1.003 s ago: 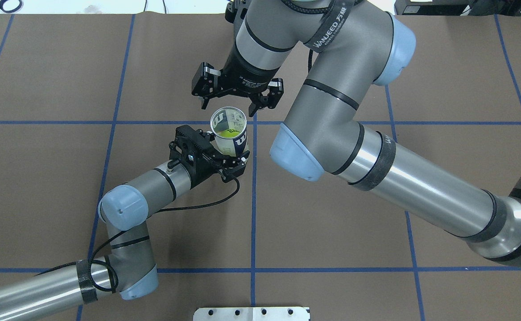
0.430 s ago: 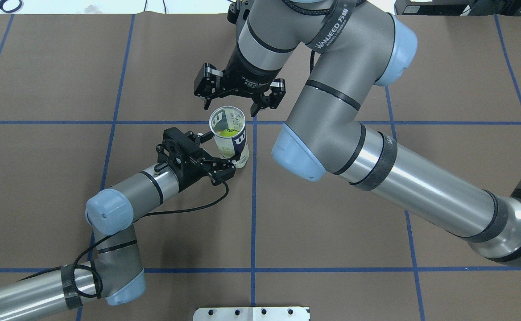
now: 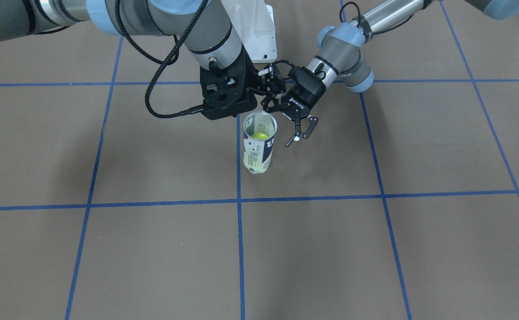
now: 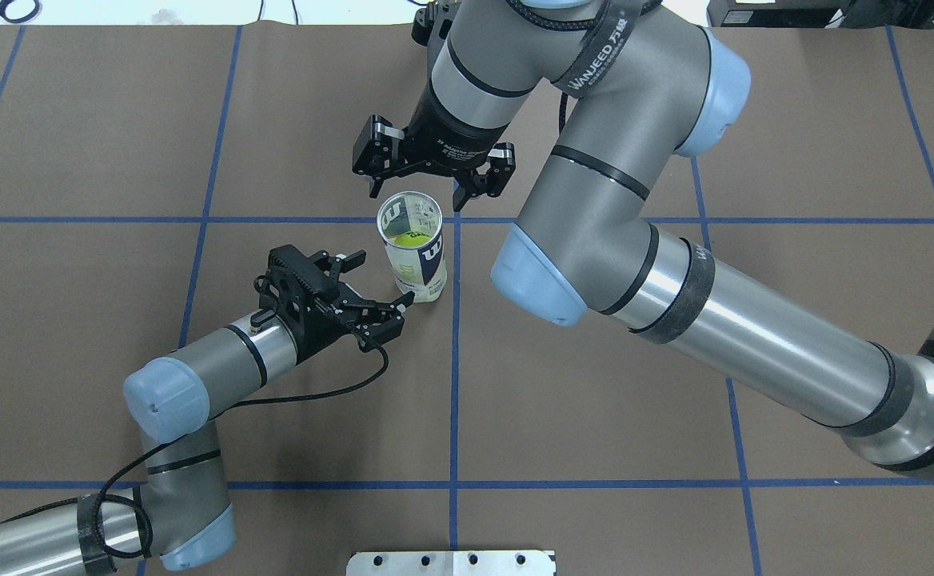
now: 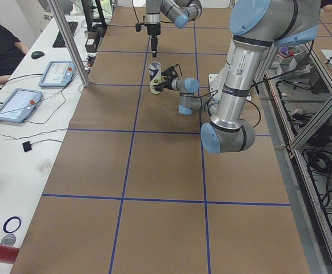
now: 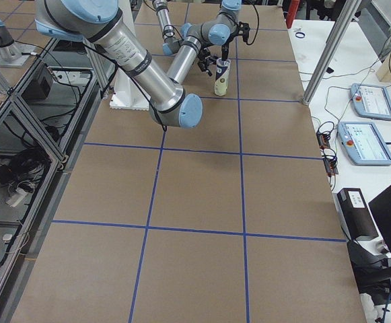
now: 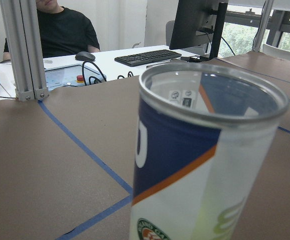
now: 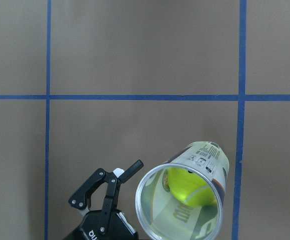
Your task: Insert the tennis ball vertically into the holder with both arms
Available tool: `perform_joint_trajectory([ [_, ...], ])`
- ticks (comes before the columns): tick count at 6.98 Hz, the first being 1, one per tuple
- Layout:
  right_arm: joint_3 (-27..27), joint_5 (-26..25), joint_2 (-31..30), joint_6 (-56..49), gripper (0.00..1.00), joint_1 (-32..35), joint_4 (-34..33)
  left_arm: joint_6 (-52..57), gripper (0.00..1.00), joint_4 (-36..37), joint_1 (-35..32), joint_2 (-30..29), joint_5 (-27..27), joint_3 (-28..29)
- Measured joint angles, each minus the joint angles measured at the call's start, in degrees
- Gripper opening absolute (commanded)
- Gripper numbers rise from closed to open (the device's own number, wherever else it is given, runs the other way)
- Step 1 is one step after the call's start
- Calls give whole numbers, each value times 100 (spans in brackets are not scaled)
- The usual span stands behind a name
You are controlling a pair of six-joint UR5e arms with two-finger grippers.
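The holder [image 4: 415,260], a clear can with a white and navy label, stands upright on the brown table with a yellow-green tennis ball [image 4: 409,237] inside it. It also shows in the front view [image 3: 258,151], close up in the left wrist view [image 7: 199,160], and from above with the ball [image 8: 190,187] in the right wrist view [image 8: 204,160]. My left gripper [image 4: 383,278] is open and empty, just left of the can and apart from it. My right gripper [image 4: 417,197] is open and empty, above the can's far rim.
A white metal base plate [image 4: 451,562] sits at the table's near edge, also seen in the front view [image 3: 255,26]. Blue tape lines [image 4: 453,384] grid the brown mat. Tablets [image 5: 17,103] lie on a side desk. A seated person [image 7: 60,30] is beyond the table.
My left gripper, which was around the can's lower part, has drawn back to the left and toward the robot. The can stays upright. The right gripper has barely moved.
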Motion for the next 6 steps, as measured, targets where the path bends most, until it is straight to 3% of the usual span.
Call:
perform_joint_trajectory([
  [2, 57, 62, -16, -2, 99, 112, -3, 0, 99, 1, 255, 328, 6, -338],
  [3, 75, 197, -41, -17, 99, 299, -9, -2, 99, 63, 335, 778, -14, -780],
  [6, 548, 719, -877, -442, 99, 1164, -10, -24, 99, 1447, 83, 1808, -781, -2497],
])
